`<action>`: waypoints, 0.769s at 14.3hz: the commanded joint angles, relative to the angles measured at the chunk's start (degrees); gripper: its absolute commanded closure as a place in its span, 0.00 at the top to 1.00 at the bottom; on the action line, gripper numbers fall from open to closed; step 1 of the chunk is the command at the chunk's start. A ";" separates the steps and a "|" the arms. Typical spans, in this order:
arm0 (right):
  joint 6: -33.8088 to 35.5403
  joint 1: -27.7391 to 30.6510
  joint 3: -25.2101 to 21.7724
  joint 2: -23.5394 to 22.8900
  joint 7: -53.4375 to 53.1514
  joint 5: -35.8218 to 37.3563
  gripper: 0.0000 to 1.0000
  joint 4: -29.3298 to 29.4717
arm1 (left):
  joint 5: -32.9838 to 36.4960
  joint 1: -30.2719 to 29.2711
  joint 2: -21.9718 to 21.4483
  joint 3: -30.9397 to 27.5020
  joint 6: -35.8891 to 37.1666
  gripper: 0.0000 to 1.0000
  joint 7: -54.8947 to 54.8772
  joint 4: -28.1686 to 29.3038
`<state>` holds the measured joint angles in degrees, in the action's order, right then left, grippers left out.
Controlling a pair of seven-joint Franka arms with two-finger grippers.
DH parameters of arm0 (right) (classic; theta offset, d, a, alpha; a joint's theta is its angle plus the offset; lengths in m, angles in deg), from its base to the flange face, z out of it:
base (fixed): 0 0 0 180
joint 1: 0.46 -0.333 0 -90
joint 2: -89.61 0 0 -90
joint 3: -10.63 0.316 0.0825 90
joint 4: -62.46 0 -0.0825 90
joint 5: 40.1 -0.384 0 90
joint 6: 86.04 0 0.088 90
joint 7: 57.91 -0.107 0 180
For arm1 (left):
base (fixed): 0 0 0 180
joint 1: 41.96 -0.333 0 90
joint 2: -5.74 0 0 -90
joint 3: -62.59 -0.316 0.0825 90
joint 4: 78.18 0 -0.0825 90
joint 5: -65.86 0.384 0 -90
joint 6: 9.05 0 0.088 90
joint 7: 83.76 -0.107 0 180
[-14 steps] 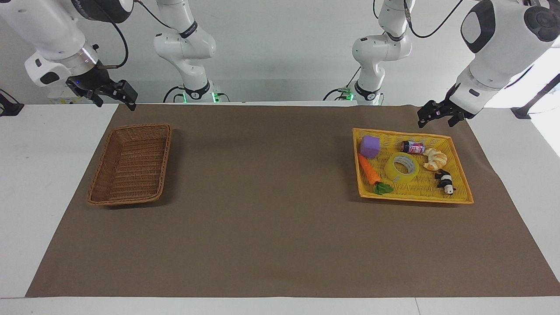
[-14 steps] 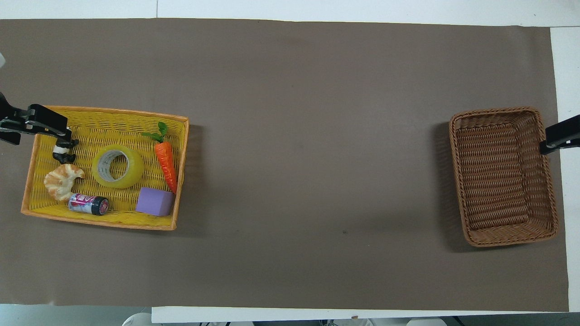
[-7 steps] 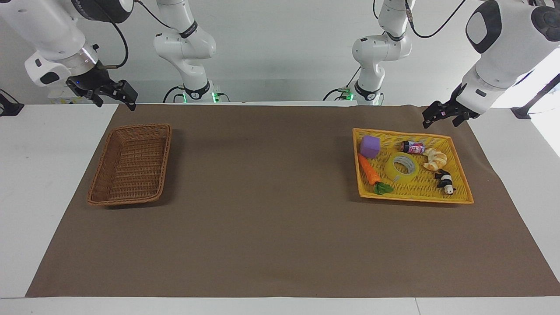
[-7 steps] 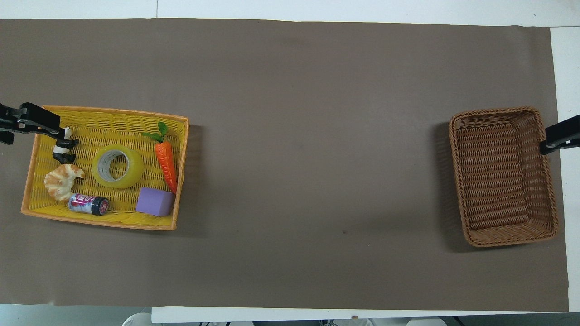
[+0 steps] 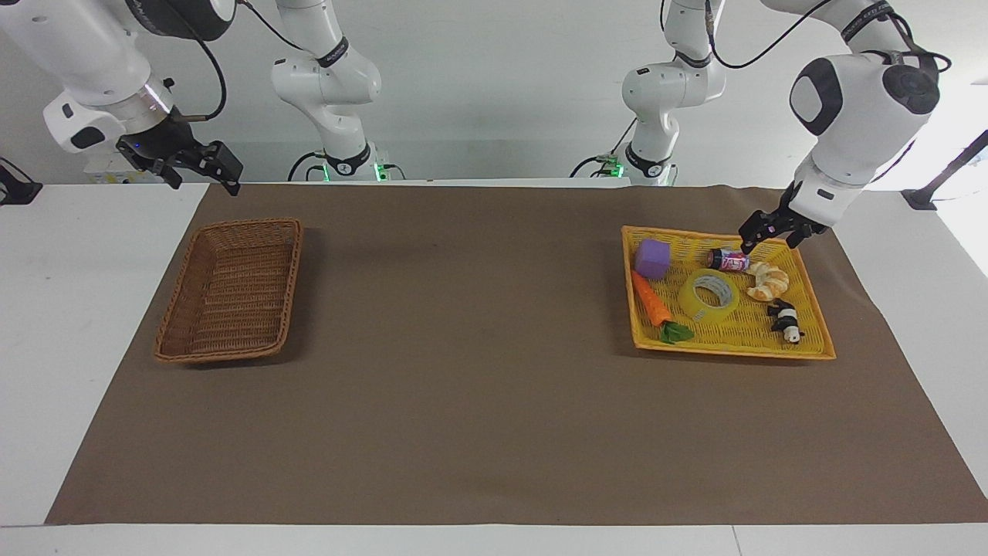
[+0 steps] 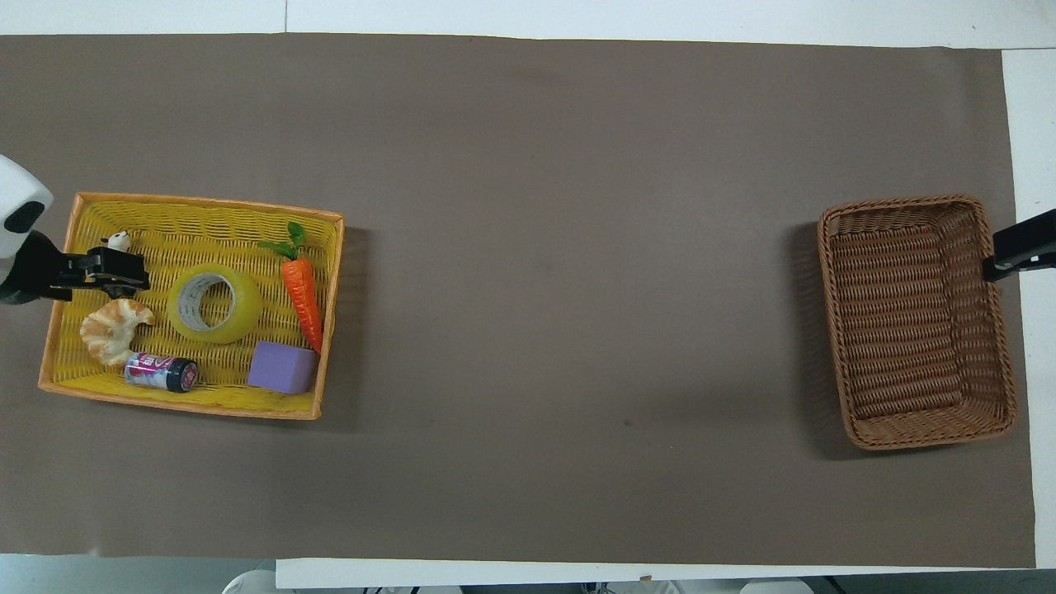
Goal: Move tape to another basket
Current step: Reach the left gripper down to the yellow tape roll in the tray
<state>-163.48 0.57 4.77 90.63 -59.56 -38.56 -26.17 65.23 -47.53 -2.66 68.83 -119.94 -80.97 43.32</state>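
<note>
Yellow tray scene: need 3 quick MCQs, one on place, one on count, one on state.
1. The tape lies
A. in the yellow tray
B. in the basket
C. on the brown mat

2. Things in the yellow tray:
A. three
B. six
C. nine

3. The left gripper is
A. gripping the tape
B. over the tray, clear of the tape
C. inside the basket

Answers: 1 A, the roll sits mid-tray; 2 B, tape, carrot, purple block, can, croissant, panda; 3 B, it hangs above the tray, by the panda and croissant.
</note>
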 commanded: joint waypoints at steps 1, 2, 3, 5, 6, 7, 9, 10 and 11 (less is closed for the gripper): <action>0.01 0.38 0.32 1.26 1.21 0.22 1.00 -1.37 | 0.37 -1.54 -0.93 0.26 -7.58 0.98 -0.68 8.04; 0.09 0.38 0.23 1.26 1.21 0.22 1.00 -1.37 | 0.37 -3.03 -0.40 0.26 -9.94 0.97 -1.29 9.79; 0.10 0.38 0.23 1.26 1.21 0.22 1.00 -1.46 | 0.46 -3.31 0.04 0.26 -12.84 0.97 -2.34 11.38; 0.10 0.38 0.23 1.26 1.21 0.22 1.00 -1.37 | 0.37 -2.79 2.23 0.26 -17.33 0.98 -1.92 12.79; 0.10 0.38 0.23 1.26 1.21 0.31 1.00 -1.37 | 0.37 -2.61 2.85 0.26 -17.52 0.98 -1.74 13.15; 0.10 0.38 0.23 1.26 1.21 0.22 1.00 -1.37 | 0.37 -2.61 2.86 0.26 -17.61 0.98 -1.91 13.15; 0.10 0.38 0.23 1.26 1.21 0.22 1.00 -1.46 | 0.37 -2.69 3.38 0.26 -18.40 0.98 -2.09 13.15; 0.01 0.38 0.32 1.26 1.21 0.22 1.00 -1.37 | 0.37 -2.52 4.08 0.35 -20.14 0.98 -1.83 13.15; 0.09 0.38 0.23 1.26 1.21 0.22 1.00 -1.46 | 0.37 -2.34 5.40 0.35 -22.25 0.98 -1.56 13.24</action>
<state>-163.48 0.57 4.77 90.63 -59.56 -38.56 -26.17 65.23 -50.02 1.27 69.08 -138.06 -82.36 55.74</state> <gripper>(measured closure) 0.000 0.018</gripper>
